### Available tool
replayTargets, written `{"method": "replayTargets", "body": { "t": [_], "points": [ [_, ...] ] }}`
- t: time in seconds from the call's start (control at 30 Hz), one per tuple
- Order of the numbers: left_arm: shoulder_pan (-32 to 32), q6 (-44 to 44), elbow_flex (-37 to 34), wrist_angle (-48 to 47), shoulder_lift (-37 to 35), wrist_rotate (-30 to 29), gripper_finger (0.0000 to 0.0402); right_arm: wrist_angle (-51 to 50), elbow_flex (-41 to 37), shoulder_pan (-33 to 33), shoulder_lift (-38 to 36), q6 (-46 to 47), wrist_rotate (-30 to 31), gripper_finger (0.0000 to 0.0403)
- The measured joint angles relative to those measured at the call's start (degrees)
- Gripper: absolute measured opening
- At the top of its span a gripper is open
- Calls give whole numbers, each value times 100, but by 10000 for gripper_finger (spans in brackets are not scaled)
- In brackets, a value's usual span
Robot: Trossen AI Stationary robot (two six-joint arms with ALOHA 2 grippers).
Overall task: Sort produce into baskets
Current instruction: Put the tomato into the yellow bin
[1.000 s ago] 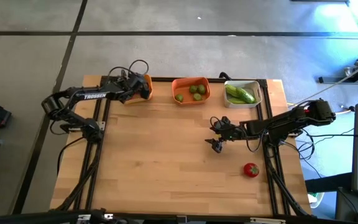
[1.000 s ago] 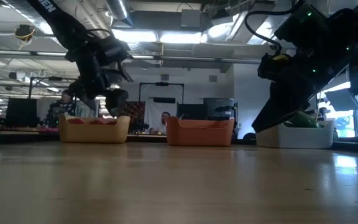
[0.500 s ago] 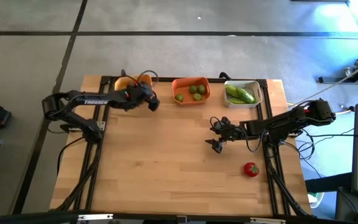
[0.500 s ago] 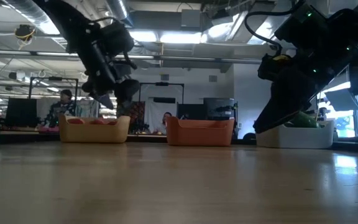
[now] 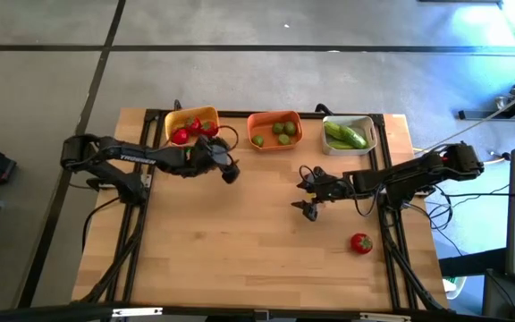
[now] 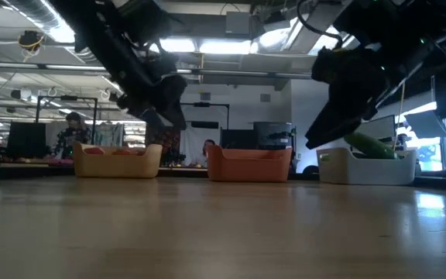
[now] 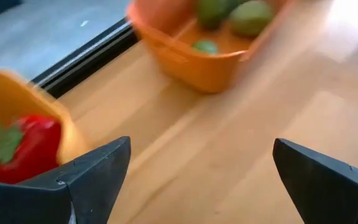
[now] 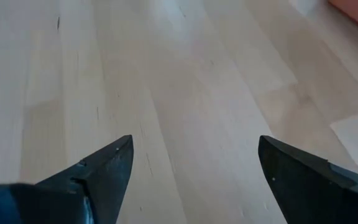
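Observation:
Three baskets stand along the table's far edge: a yellow one (image 5: 192, 126) with red tomato pieces (image 5: 182, 135), an orange one (image 5: 274, 130) with lime balls (image 5: 284, 129), a white-grey one (image 5: 349, 133) with cucumber pieces (image 5: 344, 135). One loose red tomato (image 5: 360, 243) lies on the table at the near right. My left gripper (image 5: 229, 170) is open and empty, above the table just near of the yellow and orange baskets. My right gripper (image 5: 307, 192) is open and empty, above the table's right middle, to the far left of the loose tomato.
Bare wooden tabletop (image 5: 240, 241) spreads across the middle and near side. The left wrist view shows the yellow basket's corner (image 7: 17, 99) with a tomato (image 7: 23, 152) and the orange basket (image 7: 210, 50). People show in the room beyond the table (image 6: 74, 128).
My left gripper has gone from over the yellow basket toward the table's right and near side, out over the bare table. The tomatoes in the yellow basket now show uncovered. My right gripper has risen slightly.

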Motion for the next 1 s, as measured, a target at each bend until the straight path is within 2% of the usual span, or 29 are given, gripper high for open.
{"method": "replayTargets", "body": {
  "t": [0.1,0.33,0.5,0.73,1.0],
  "points": [
    [-216,271,56,134,0,52,390,-522,312,1,0,-2,-12,331],
    [-711,585,342,163,-7,163,390,-1573,1022,12,0,-44,-474,331],
    [-896,602,387,155,-7,162,390,-2100,1360,257,0,-121,-503,331],
    [-998,604,387,139,-7,162,390,-3341,1961,1109,-14,72,-141,331],
    [-998,467,387,143,-7,162,390,-4670,2360,2267,-76,1294,-169,330]
  ]
}}
